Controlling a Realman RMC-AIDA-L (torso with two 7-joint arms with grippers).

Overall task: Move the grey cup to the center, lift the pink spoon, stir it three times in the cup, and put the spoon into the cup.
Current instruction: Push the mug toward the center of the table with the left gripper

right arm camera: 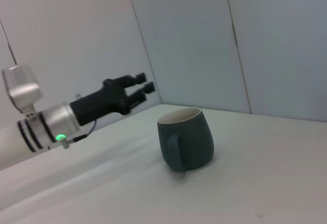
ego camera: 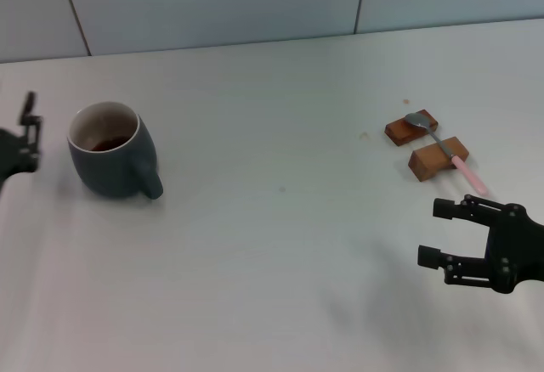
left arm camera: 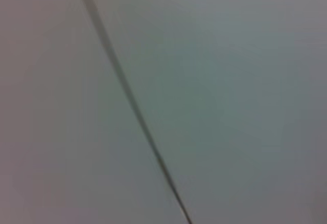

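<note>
Two tools idle, apart from cup and spoon.
Pink spoon (ego camera: pixel 445 151) lay across two wooden blocks (ego camera: pixel 425 143), handle toward right tool (ego camera: pixel 436 233), released; grey cup (ego camera: pixel 111 151) upright, handle toward robot; left tool (right arm camera: pixel 144 83) partly open.

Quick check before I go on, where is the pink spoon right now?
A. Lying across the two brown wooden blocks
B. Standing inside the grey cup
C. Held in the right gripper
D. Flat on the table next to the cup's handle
A: in the head view the pink spoon lies across the two wooden blocks, far from the grey cup, and the right gripper is open and empty nearby.
</note>
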